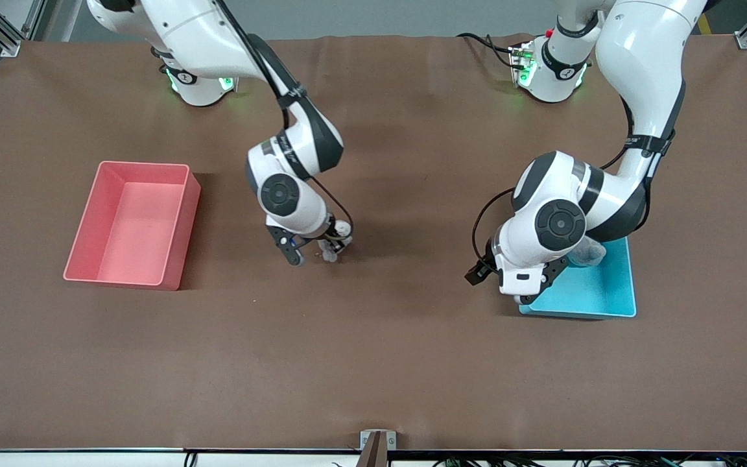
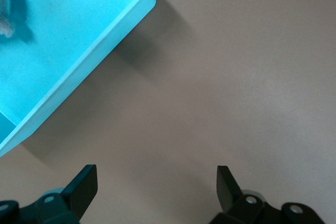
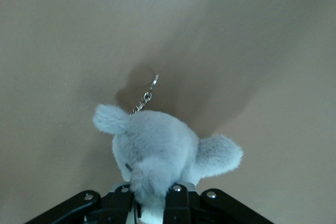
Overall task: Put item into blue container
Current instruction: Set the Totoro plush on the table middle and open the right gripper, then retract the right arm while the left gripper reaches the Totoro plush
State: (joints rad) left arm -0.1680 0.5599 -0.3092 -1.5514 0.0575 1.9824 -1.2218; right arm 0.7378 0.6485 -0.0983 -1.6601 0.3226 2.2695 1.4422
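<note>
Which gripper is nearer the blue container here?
Left. The left gripper hangs open at the blue container's rim, toward the left arm's end. The right gripper, holding a grey plush keychain, is over mid-table.

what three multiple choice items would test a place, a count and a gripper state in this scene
1. Where is the blue container?
A. toward the left arm's end of the table
B. toward the right arm's end
C. stacked in the pink bin

2. How many bins are on the table?
A. one
B. two
C. three

3. What is the right gripper doing?
A. hanging open
B. shut on the plush toy
C. gripping a bin wall

Key: 1 A, it lies under the left gripper; 2 B, one pink, one blue; 3 B, the right wrist view shows the toy clamped.
</note>
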